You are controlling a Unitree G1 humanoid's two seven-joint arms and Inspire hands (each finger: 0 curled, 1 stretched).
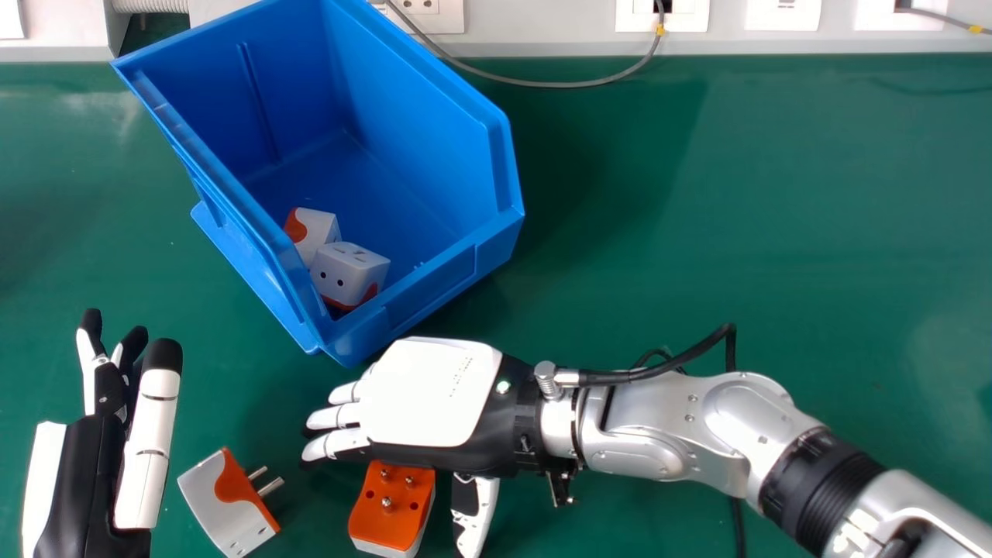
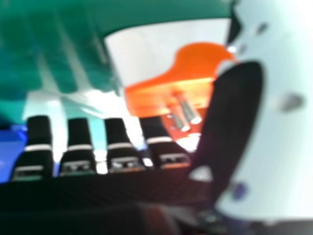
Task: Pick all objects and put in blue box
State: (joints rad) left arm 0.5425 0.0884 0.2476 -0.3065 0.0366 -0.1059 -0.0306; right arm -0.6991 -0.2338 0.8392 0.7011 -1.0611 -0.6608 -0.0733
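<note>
Right hand (image 1: 434, 395) over an orange-faced adapter (image 1: 391, 504)

A green counter (image 1: 736, 194) meets a socketed panel (image 1: 542, 27). The orange-faced adapter lies prongs up, between the right hand's slightly bent fingers (image 1: 337, 443) and separated thumb (image 1: 477, 515); the left hand (image 1: 85, 473) has straight fingers. Adapters: 4, 2 on the counter, 2 inside 1 blue box (image 1: 418, 101).

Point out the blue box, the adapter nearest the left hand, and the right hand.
Blue box (image 1: 432, 287): head view, outside of its near wall.
Adapter (image 1: 220, 511): head view, white body.
Right hand (image 1: 430, 394): head view, white back.
</note>
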